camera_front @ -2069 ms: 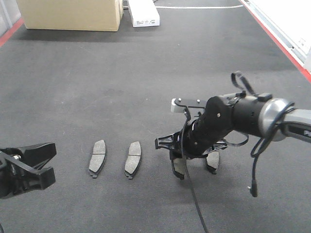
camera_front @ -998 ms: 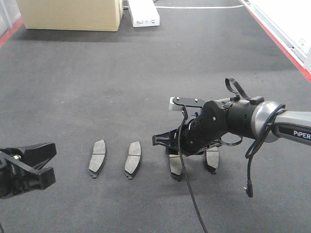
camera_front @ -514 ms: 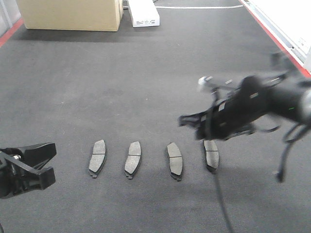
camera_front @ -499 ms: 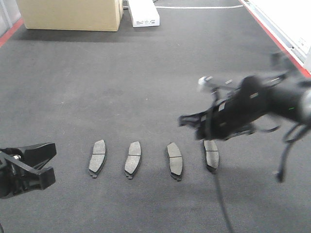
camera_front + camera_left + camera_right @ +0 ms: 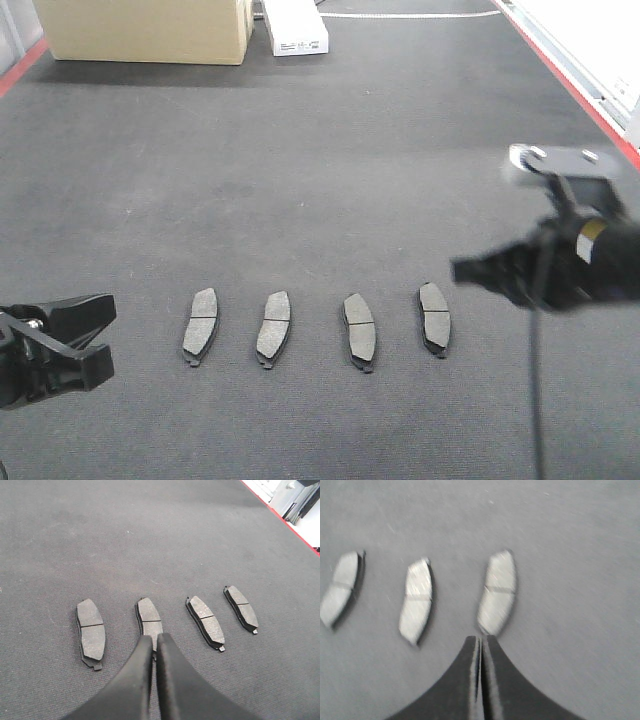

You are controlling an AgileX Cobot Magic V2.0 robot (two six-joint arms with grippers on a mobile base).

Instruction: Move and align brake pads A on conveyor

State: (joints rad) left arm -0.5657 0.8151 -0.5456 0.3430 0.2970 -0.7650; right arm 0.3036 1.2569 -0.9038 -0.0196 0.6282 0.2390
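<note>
Nearest the camera, the left gripper [image 5: 60,340] was observed low at the lower left edge of the front view, off to the left of the pads. In the left wrist view its fingers [image 5: 150,650] were pressed together with only a hairline gap, and nothing was held between them.

Just beyond, the four pads were recorded lying flat on the conveyor [image 5: 300,180], in one left-to-right row: first pad [image 5: 201,326], second pad [image 5: 273,328], third pad [image 5: 360,330], fourth pad [image 5: 434,318]. All were set lengthwise away from the camera, none touching another, with roughly even gaps. Slight differences in tilt were noted; the fourth pad sat a little further back than the rest.

The right gripper [image 5: 480,272] was seen raised above the belt, to the right of the fourth pad and clear of it. In the blurred right wrist view its fingers [image 5: 481,665] were closed together, empty.

At the far end a cardboard box [image 5: 145,28] and a white box [image 5: 295,25] stood well apart from the row.

Judgement: the task was taken as essentially complete; at most a small straightening of the fourth pad was left.
</note>
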